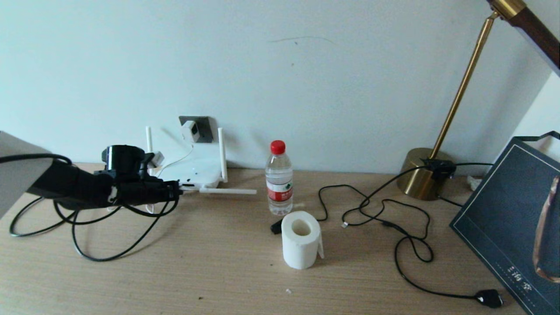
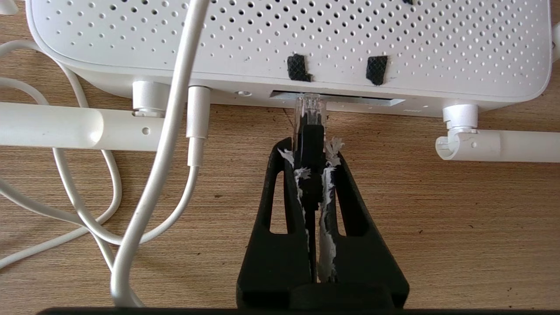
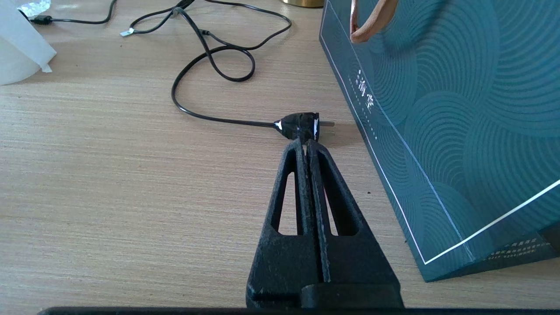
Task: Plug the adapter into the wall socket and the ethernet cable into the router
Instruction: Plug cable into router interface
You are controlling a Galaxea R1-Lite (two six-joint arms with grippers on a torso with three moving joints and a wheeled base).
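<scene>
The white router (image 1: 197,168) lies flat against the wall, below the dark grey wall socket (image 1: 204,124). The white adapter (image 1: 191,130) sits in that socket, and its thin white cord (image 1: 177,161) runs down to the router. My left gripper (image 2: 309,148) is shut on the ethernet cable's plug (image 2: 309,111). The plug's clear tip is at the mouth of the port slot (image 2: 350,100) on the router's front edge (image 2: 245,93). The black ethernet cable (image 1: 87,253) loops on the table below my left arm. My right gripper (image 3: 306,142) is shut and holds nothing, low over the table.
A water bottle (image 1: 279,177) and a toilet roll (image 1: 301,238) stand mid-table. A brass lamp (image 1: 422,177) stands at the back right, and its black cord (image 1: 411,245) ends in a black plug (image 3: 299,126). A dark paper bag (image 1: 516,218) is at the right edge. The router's front antennas stick out sideways.
</scene>
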